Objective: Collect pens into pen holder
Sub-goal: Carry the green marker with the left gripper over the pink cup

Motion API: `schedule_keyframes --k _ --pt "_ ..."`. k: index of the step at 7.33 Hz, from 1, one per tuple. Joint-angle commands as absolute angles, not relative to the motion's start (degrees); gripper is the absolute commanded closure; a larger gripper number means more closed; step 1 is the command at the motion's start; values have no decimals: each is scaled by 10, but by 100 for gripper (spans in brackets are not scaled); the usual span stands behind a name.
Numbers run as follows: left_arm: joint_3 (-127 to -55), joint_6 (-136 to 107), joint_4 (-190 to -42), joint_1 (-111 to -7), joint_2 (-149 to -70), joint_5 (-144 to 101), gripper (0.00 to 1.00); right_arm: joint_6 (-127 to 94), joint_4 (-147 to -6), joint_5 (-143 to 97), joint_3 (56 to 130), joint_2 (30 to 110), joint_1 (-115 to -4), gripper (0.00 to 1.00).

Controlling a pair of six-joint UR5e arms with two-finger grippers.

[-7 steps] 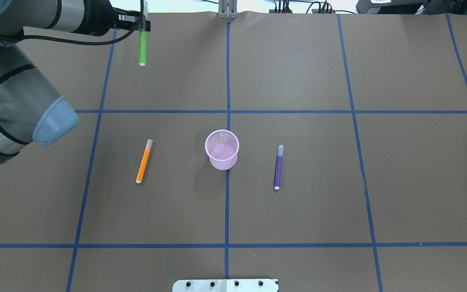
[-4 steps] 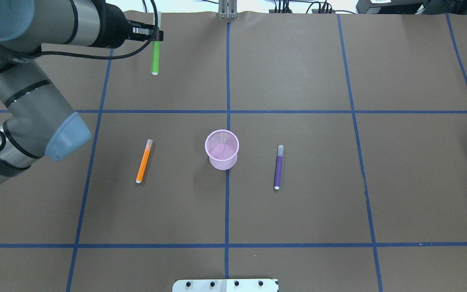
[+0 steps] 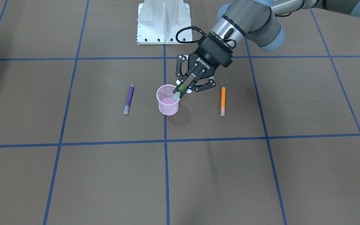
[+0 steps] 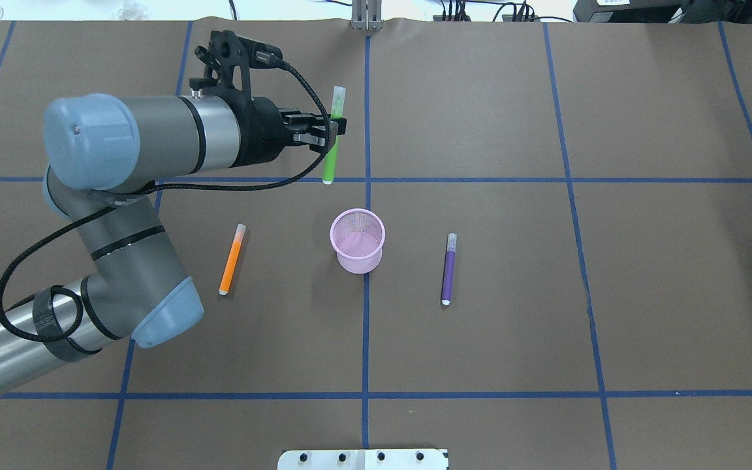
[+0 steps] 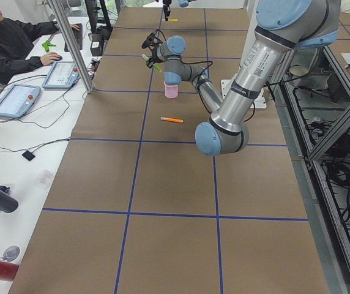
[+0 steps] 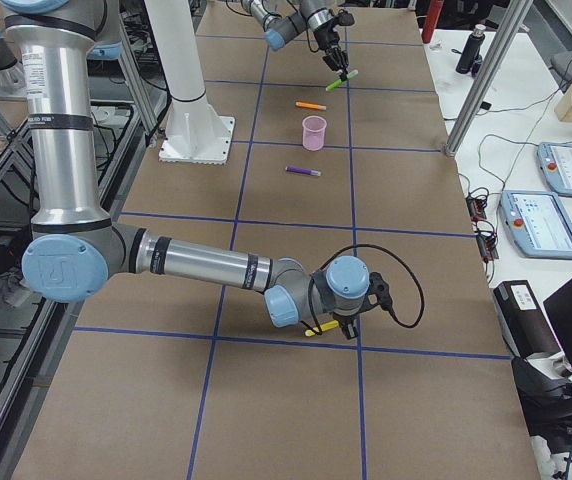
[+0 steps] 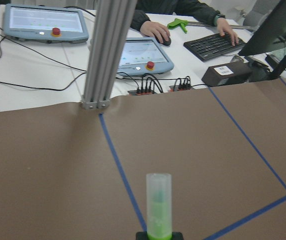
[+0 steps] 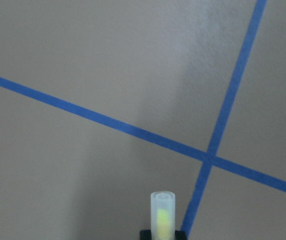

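Found the left gripper clenched across the middle of the green pen, with the pen aloft and slanted, clear cap toward the operators' side, butt end toward the robot. Judged that grip sensible: taken mid-barrel for balance, and carried high so as to pass over everything on the table. Could not fix the pen's place against the pen holder: looked short of it from overhead, yet overlapped its rim from the front. Placed it, at a guess, near and above the cup, not yet inside. Reckoned on a tilt toward upright before any release, for fear of catching the rolled rim or tipping the light mesh cup.

Saw the holder upright on the centre tape line, with the orange pen flat on the robot's left and the purple pen flat on its right, both well apart from it and roughly parallel. Took that layout as meant for one easy reach per side. Made out the right gripper by its wrist camera and the two side views: closed, to all appearance, on a yellow pen, low over the table's end on the robot's right, far from the cup.

Noted brown paper over the table, ruled into squares by blue tape, and a white base plate at the robot's edge. Beyond the far edge, noted an aluminium post, a white desk with touch panels and a keyboard, and a person seated there.
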State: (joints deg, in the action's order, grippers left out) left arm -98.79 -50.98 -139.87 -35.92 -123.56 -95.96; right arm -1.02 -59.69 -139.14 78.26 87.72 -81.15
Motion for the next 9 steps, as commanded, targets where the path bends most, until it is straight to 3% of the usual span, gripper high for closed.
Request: schedule_keyframes --k 1,3,9 --pt "-931 -507 -1469 -312 -1243 -891 100 -15 -597 -1394 825 876 -811 100" --pt "-883 -507 -1503 -285 -1258 -844 100 -17 -598 -1395 837 860 -811 100" --pt "-881 -477 -1541 -259 -1221 -845 100 -16 -596 -1433 838 839 -810 100"
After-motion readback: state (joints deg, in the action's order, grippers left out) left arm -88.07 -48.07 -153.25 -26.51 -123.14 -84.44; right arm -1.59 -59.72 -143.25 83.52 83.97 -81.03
